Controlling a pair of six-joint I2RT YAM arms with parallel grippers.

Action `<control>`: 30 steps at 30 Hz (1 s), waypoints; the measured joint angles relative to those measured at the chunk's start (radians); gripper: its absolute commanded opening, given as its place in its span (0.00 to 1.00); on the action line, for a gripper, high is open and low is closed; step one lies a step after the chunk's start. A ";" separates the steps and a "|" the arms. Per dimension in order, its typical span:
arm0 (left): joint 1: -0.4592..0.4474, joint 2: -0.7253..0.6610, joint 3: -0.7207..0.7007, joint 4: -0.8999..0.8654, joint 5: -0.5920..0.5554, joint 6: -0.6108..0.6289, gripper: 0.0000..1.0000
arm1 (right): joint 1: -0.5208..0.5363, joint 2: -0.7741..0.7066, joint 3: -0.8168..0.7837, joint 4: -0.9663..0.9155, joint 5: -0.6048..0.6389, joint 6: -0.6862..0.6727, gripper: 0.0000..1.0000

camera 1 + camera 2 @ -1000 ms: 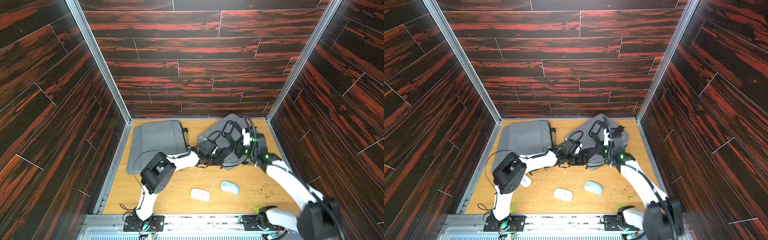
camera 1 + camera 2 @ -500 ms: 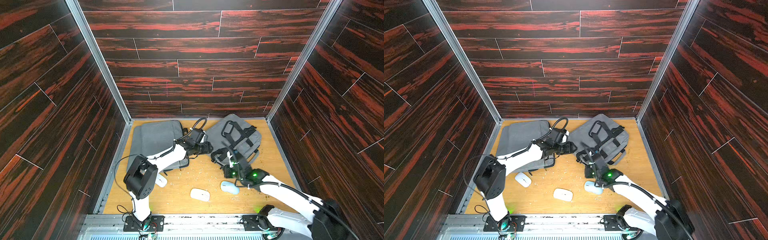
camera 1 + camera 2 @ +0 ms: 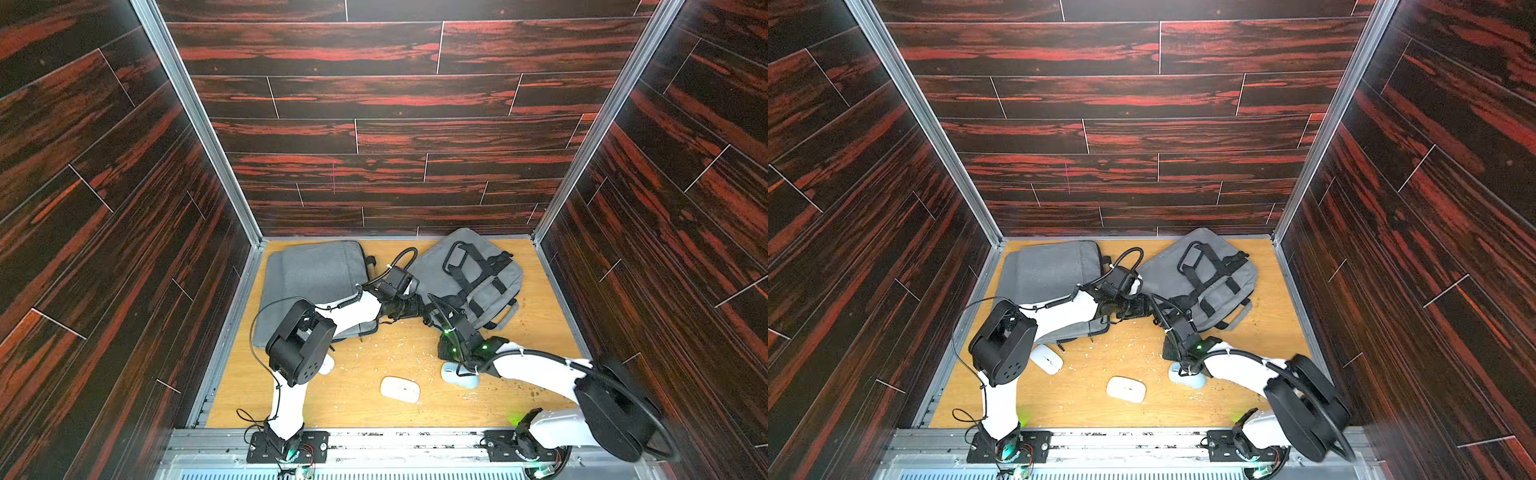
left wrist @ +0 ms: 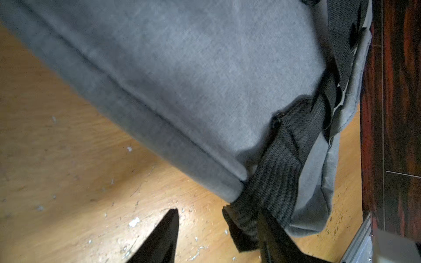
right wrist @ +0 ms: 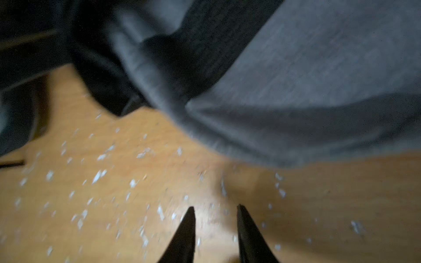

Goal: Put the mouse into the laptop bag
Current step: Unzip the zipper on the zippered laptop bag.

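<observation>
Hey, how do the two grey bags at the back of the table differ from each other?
The plain bag shows a bare grey face; the strapped bag has black webbing straps across its top. The plain bag lies roughly square to the back wall; the strapped bag is turned at an angle. Both are grey fabric, lying on the wooden table.

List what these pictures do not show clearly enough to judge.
- Pale blue mouse: partly under the right arm, both top views.
- Leftmost white mouse: mostly hidden behind the left arm's elbow in a top view.
- Strapped laptop bag: whether it is unzipped; blurred in the right wrist view.
- Right gripper: cut off by the right wrist view's edge.
</observation>
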 measured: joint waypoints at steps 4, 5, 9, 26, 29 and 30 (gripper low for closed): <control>0.000 0.000 0.000 0.013 0.009 -0.001 0.61 | 0.000 0.045 0.022 0.038 0.040 0.020 0.30; 0.000 0.000 0.000 0.016 0.012 -0.001 0.61 | 0.000 0.053 0.024 0.048 0.048 0.023 0.29; 0.000 0.000 0.000 0.023 0.019 -0.005 0.61 | 0.000 0.084 0.027 0.090 0.092 0.039 0.21; 0.000 0.000 -0.002 0.054 0.068 -0.038 0.62 | -0.021 0.206 0.054 0.193 0.204 0.118 0.04; 0.000 0.000 -0.002 0.056 0.074 -0.042 0.62 | -0.030 0.214 0.054 0.204 0.204 0.127 0.00; 0.000 0.000 -0.002 0.057 0.074 -0.042 0.62 | -0.031 0.214 0.054 0.205 0.203 0.128 0.00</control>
